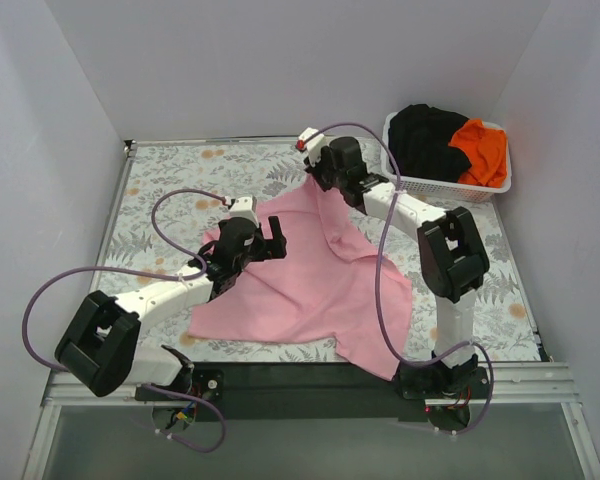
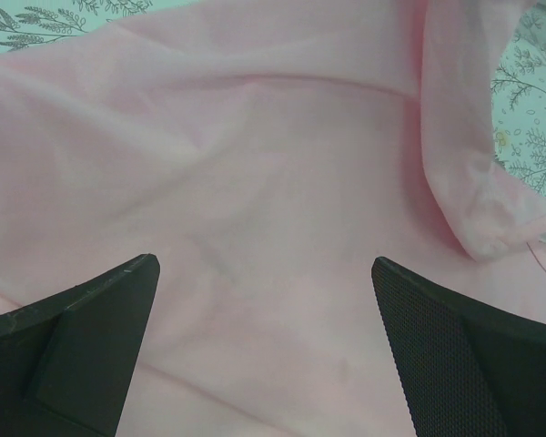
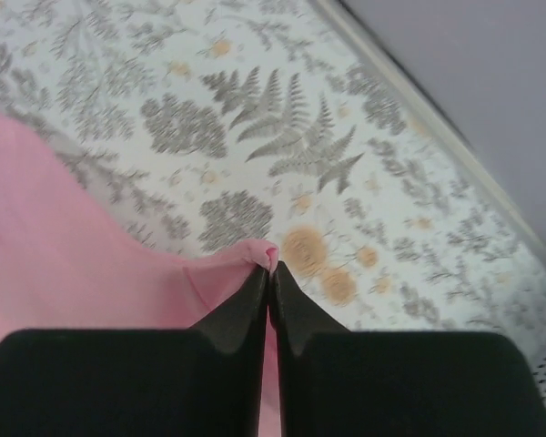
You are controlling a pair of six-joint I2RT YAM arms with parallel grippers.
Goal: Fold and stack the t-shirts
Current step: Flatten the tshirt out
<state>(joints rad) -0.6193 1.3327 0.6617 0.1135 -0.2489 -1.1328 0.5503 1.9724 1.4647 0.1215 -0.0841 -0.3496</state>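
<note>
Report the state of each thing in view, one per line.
pink t-shirt: spread unfolded, one edge pinched up
basket: upright, holding two shirts
black t-shirt: crumpled in basket
orange t-shirt: crumpled in basket
left gripper: open over pink t-shirt
right gripper: shut on pink t-shirt

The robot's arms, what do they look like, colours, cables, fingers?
Both have white links and bulky black joint housings: left arm, right arm. A purple cable loops along each. The left gripper and right gripper are black, with two wedge-shaped fingers; one left finger shows fine dotted texture. A small red part sits by the right wrist.
</note>
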